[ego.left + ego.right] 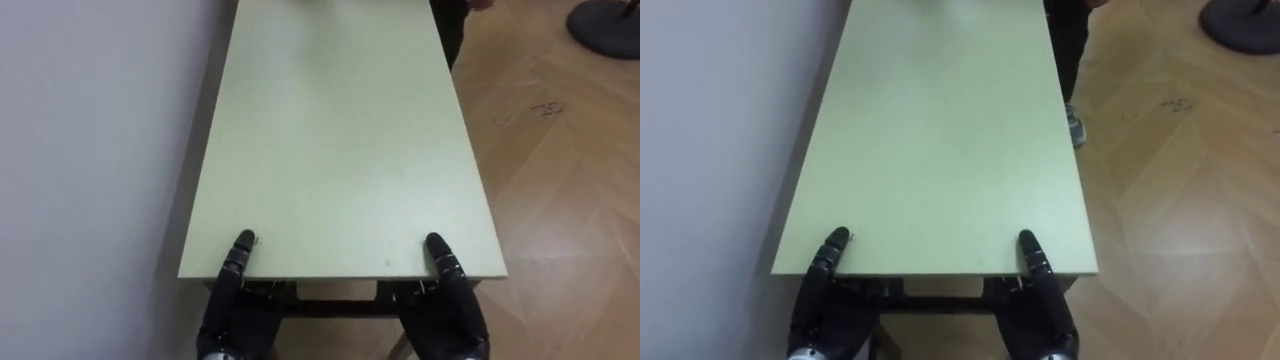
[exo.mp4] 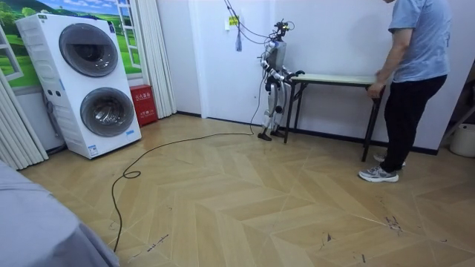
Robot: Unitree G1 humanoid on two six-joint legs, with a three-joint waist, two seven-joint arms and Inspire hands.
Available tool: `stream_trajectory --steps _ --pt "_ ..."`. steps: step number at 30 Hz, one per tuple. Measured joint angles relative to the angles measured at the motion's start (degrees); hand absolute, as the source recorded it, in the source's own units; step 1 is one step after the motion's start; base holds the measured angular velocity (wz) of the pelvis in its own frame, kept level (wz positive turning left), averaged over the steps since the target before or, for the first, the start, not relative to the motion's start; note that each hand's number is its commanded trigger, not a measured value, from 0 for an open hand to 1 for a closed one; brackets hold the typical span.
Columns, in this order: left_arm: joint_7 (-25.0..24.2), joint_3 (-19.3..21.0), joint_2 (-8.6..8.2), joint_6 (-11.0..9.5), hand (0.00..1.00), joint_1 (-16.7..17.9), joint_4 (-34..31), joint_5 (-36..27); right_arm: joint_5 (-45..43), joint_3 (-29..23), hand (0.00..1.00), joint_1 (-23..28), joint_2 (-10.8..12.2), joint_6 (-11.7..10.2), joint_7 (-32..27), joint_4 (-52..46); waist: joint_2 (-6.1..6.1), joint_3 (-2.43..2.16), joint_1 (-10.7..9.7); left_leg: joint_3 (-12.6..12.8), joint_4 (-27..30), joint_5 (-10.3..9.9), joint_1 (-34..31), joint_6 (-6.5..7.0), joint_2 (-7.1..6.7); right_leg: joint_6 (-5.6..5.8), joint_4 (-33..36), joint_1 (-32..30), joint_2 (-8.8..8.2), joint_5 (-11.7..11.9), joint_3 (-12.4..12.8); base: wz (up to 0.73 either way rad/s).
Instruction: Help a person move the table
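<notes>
The long green bench (image 1: pixel 340 130) lies straight ahead of the robot. Its long side runs from 6 o'clock to 12 o'clock, and its short near end is at 6. A white wall (image 1: pixel 90 150) is just beside it at 9 o'clock. The left hand (image 1: pixel 235 300) is on the near edge at 7 o'clock and the right hand (image 1: pixel 450 300) at 5 o'clock. I cannot tell if they grip it. A person (image 2: pixel 419 44) holds the far end at 12 o'clock.

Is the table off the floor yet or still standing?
Seemingly standing: in the room view the table is level, legs reaching the floor; a slight lift cannot be told.
</notes>
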Motion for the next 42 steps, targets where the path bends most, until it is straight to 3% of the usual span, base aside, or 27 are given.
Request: stream_trajectory --steps 1,2,3,4,5,6,7,9,10,11,13,17,25,32,42 --pt "-0.3 0.2 0.01 0.3 1.00 -0.1 0.6 0.2 0.0 0.0 1.00 0.1 0.0 0.4 0.0 0.3 0.00 0.00 0.0 0.0 0.1 0.0 -0.1 0.02 0.00 0.02 0.0 -0.1 0.00 0.1 0.0 0.00" --pt "-0.6 0.4 -0.02 0.3 0.87 -0.2 1.3 0.4 0.0 0.0 1.00 0.1 0.0 0.8 0.0 0.7 0.01 -0.01 0.1 0.0 0.0 0.0 -0.1 0.03 0.02 0.06 -0.1 -0.1 0.03 0.2 0.0 0.00" --pt "-1.0 0.4 -0.04 0.3 0.71 -0.4 2.0 0.4 0.0 -0.1 0.68 0.1 0.1 1.0 0.1 1.1 0.01 -0.05 0.1 -0.1 0.1 0.0 -0.1 0.03 0.02 0.05 -0.2 -0.1 0.06 0.3 0.0 0.00" --pt "-1.8 0.4 -0.03 0.4 0.67 -0.8 3.2 0.5 0.0 -0.1 0.53 0.1 0.1 1.2 0.1 1.6 0.02 -0.07 0.1 -0.3 0.0 0.0 -0.2 0.04 -0.02 0.10 -0.2 0.1 0.10 0.3 -0.1 0.07" --pt "-2.1 0.4 -0.01 0.9 0.58 -1.0 4.1 0.6 0.1 -0.1 0.27 0.1 0.2 1.3 0.0 2.3 0.06 -0.09 0.1 -0.6 0.1 0.0 -0.3 0.06 -0.08 0.15 -0.3 0.1 0.12 0.4 -0.4 0.09" --pt "-2.2 0.5 0.02 1.1 0.55 -1.1 4.4 0.6 0.2 -0.1 0.08 0.1 0.2 1.4 0.1 2.7 0.06 -0.10 0.1 -0.7 0.1 0.0 -0.3 0.07 -0.10 0.17 -0.3 0.1 0.12 0.4 -0.5 0.07" --pt "-3.0 0.6 0.03 1.2 0.53 -1.2 5.2 0.9 0.2 -0.1 0.01 0.1 0.3 1.5 0.1 2.8 0.06 -0.12 0.1 -0.8 0.1 0.0 -0.2 0.09 -0.12 0.20 -0.3 0.3 0.14 0.4 -0.5 0.06" --pt "-3.6 0.7 0.02 1.6 0.24 -2.0 6.8 1.6 0.1 -0.6 0.00 0.1 0.6 2.0 0.1 3.5 0.07 -0.34 0.2 -1.1 0.1 0.0 0.3 0.09 -0.19 0.26 -0.8 0.8 0.21 0.6 -0.6 0.06" --pt "-4.1 0.7 0.25 1.9 0.13 -2.5 8.2 5.3 0.0 -0.7 0.00 0.1 0.5 2.4 0.1 4.1 0.10 -0.95 0.2 -1.3 0.1 0.0 0.4 0.09 -0.21 0.25 -1.0 0.9 0.26 0.7 -0.6 0.00" --pt "-4.4 0.7 0.87 2.2 0.00 -2.9 9.0 9.7 -1.1 -0.7 0.00 0.1 0.2 2.4 0.1 4.2 0.30 -1.20 0.2 -1.3 0.1 0.0 0.6 0.10 -0.22 0.23 -1.0 1.1 0.27 0.7 -0.6 0.00" --pt "-4.6 0.6 1.66 2.7 0.00 -3.7 10.0 14.7 -3.2 -0.6 0.00 0.1 -0.3 2.8 0.9 4.2 0.67 -1.49 0.2 -1.3 -0.1 0.0 1.4 0.10 -0.21 0.22 -1.0 1.8 0.28 0.7 -0.5 0.00" --pt "-6.2 0.7 1.59 2.7 0.00 -4.9 12.3 22.0 -8.7 -1.1 0.00 -0.6 -1.6 4.0 4.3 5.9 1.21 -1.80 0.2 -1.4 -0.5 -0.1 2.5 -0.28 -0.18 0.09 -1.0 2.7 0.34 0.8 -0.4 -0.01" --pt "-7.7 0.9 1.62 3.6 0.00 -4.7 14.6 22.4 -10.7 -2.2 0.00 -1.4 -1.5 6.1 8.6 6.1 1.14 -1.72 0.2 -1.7 -0.5 0.1 2.6 -0.52 -0.01 -0.20 -1.0 2.7 0.60 1.0 -0.4 0.00" --pt "-9.2 1.0 1.70 3.6 0.00 -4.8 17.3 22.5 -10.7 -2.1 0.00 -1.3 -1.2 6.5 10.1 6.3 0.53 -1.34 0.2 -1.7 -0.8 0.1 2.7 -0.54 -0.02 -0.24 -1.9 2.7 0.59 1.0 -0.3 0.00" --pt "-9.2 1.0 1.99 3.6 0.00 -4.8 22.3 22.4 -10.8 -2.2 0.00 -1.4 -1.2 7.0 10.9 7.1 0.38 -1.39 0.2 -1.7 -1.0 0.1 2.8 -0.54 -0.04 -0.30 -2.0 3.1 0.62 1.0 -0.4 0.00"
